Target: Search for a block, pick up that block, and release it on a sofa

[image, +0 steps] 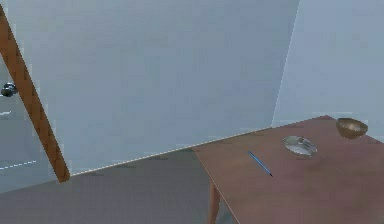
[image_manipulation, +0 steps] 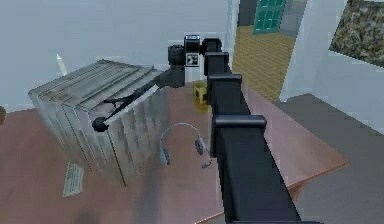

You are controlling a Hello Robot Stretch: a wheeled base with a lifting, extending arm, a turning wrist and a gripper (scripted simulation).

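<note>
The dark arm [image_manipulation: 235, 130] rises from the arm side view's bottom edge over a reddish-brown table [image_manipulation: 40, 160]. At its far end stand two white marked squares [image_manipulation: 190, 48]. From there the gripper [image_manipulation: 102, 118] reaches down to the left, its thin fingers lying in front of a big grey slatted crate [image_manipulation: 85, 100] that stands on the table. I cannot tell whether it holds anything. A small yellowish blocky thing [image_manipulation: 200, 93] sits on the table just left of the arm, partly hidden by it.
Grey headphones [image_manipulation: 180, 145] and a pale flat slatted thing [image_manipulation: 73, 178] lie by the crate. A doorway [image_manipulation: 265, 20] opens beyond the table. In the forward view a wooden table [image: 300, 190] carries a blue pen [image: 260, 164], a grey dish [image: 299, 146] and a brass bowl [image: 351, 127]; a door frame [image: 35, 100] leans at left.
</note>
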